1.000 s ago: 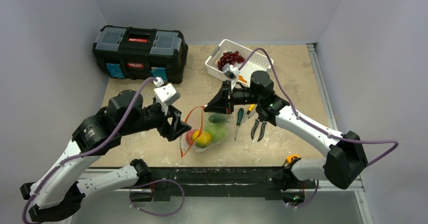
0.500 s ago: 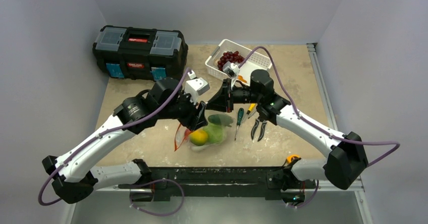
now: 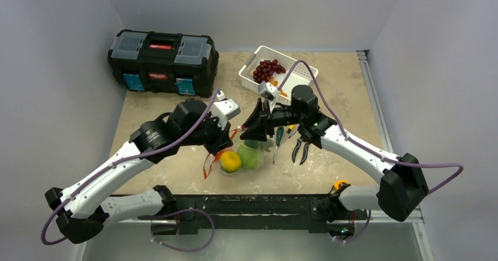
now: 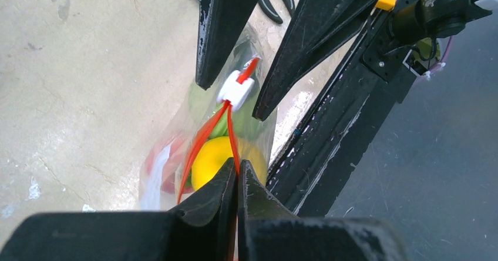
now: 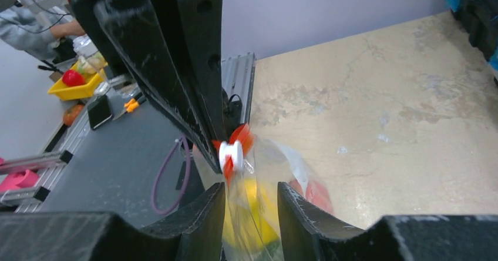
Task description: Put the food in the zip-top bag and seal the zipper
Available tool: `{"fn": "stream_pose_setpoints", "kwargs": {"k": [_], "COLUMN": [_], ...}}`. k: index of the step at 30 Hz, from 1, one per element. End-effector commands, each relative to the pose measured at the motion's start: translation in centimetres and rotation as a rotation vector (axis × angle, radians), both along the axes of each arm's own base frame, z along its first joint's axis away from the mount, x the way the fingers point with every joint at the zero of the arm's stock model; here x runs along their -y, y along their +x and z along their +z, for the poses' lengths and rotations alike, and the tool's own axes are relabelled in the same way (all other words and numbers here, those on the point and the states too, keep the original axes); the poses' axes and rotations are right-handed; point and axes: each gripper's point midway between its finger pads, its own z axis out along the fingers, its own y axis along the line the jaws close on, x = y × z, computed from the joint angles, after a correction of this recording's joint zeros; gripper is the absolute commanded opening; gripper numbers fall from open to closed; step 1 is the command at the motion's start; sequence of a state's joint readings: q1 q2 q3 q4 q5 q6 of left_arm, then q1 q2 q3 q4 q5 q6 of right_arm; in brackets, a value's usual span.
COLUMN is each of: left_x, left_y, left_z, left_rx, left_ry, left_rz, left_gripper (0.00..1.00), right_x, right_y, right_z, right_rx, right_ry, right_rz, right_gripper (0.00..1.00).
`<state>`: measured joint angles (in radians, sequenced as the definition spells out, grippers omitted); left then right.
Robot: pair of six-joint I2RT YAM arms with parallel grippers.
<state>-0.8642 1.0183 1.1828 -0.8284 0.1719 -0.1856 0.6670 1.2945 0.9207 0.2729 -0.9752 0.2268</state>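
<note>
The zip-top bag (image 3: 239, 156) hangs lifted between both grippers, its mouth still gaping. Inside it the food shows: a yellow citrus (image 3: 230, 161), a green cabbage (image 3: 251, 155) and a pink peach (image 5: 317, 193). My left gripper (image 4: 237, 167) is shut on the orange-red zipper (image 4: 202, 140) strip, just below the white slider (image 4: 236, 90). My right gripper (image 5: 249, 193) stands open, with the clear plastic and the citrus (image 5: 252, 211) beyond and below its fingers, and the slider (image 5: 230, 153) sits just beyond its tips. In the top view the left gripper (image 3: 226, 140) and the right gripper (image 3: 251, 135) nearly meet.
A black toolbox (image 3: 162, 61) stands at the back left. A white slotted basket (image 3: 293, 73) with red grapes (image 3: 268, 69) is at the back. Screwdrivers (image 3: 278, 140) and pliers (image 3: 301, 149) lie right of the bag. The table's near rail (image 3: 246, 202) is close below.
My left arm swung right to the bag's mouth and shut on the orange-red strip. The right gripper, shut before, has opened. The bag has stayed about where it was.
</note>
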Motion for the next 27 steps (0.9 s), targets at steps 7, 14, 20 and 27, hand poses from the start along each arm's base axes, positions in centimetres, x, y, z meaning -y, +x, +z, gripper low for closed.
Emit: {"fn": "stream_pose_setpoints", "kwargs": {"k": [7, 14, 20, 27], "left_x": [0.4, 0.3, 0.1, 0.2], "left_y": [-0.3, -0.3, -0.2, 0.0], "left_z": [1.6, 1.4, 1.6, 1.7], "left_rx": [0.062, 0.054, 0.066, 0.069], "left_ry": [-0.075, -0.074, -0.072, -0.063], "left_rz": [-0.040, -0.037, -0.031, -0.029], "left_gripper": [0.00, 0.00, 0.00, 0.00], "right_x": [0.5, 0.0, 0.1, 0.3], "right_y": [-2.0, -1.9, -1.5, -1.6], "right_z": [2.6, 2.9, 1.9, 2.1], "right_rx": [0.128, 0.093, 0.100, 0.121], "right_ry": [0.104, 0.111, 0.076, 0.074], "right_rz": [0.103, 0.144, 0.115, 0.101], "right_gripper": [0.34, 0.08, 0.18, 0.00]}}
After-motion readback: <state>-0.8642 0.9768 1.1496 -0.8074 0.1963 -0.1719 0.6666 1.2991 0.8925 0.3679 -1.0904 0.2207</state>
